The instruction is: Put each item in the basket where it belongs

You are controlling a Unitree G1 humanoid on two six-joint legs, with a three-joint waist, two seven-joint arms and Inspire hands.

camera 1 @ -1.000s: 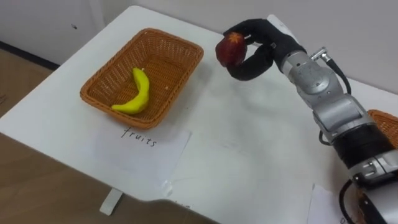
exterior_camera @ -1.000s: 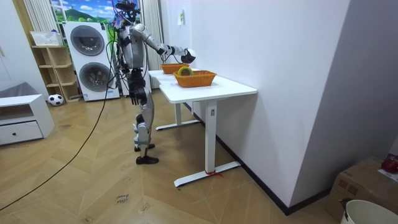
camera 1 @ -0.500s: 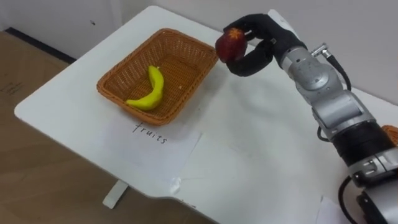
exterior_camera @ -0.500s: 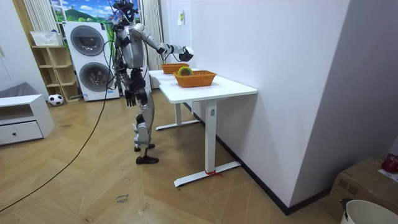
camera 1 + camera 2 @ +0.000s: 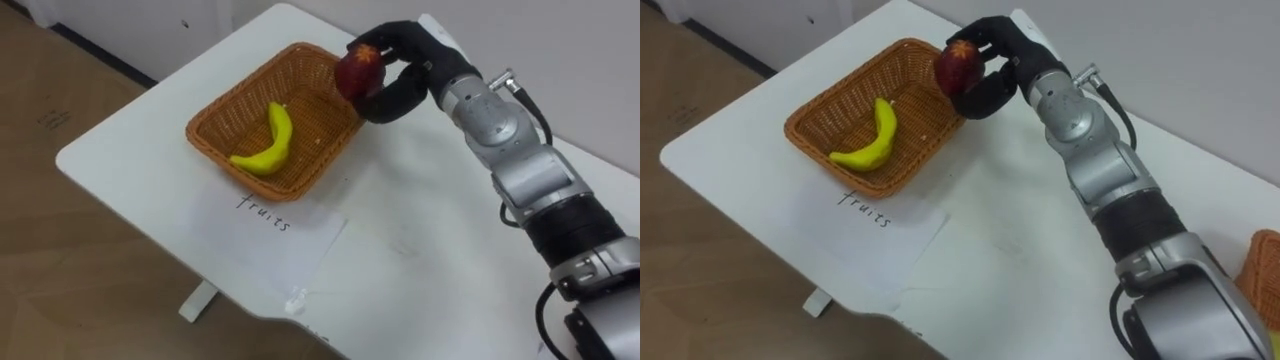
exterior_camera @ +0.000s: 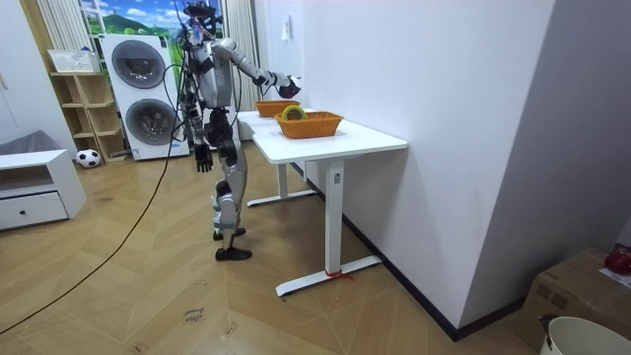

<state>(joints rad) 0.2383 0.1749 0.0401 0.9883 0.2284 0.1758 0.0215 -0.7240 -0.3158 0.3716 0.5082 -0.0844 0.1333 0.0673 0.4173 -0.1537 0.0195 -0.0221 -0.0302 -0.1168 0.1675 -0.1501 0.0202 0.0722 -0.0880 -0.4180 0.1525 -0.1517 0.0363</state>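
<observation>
Apple [image 5: 357, 72] sits clasped in the right hand [image 5: 405, 70], above the basket's [image 5: 235, 108] far right corner. Arm stretched forward, fingers curled.

Black hand [image 5: 418, 62], silver jointed arm

Right arm extended forward and across to the left; right hand [image 5: 418, 62] raised, fingers and thumb curled round an apple [image 5: 357, 72]. Left arm hanging straight at the side, left hand [image 6: 201, 158] beside the thigh
</observation>
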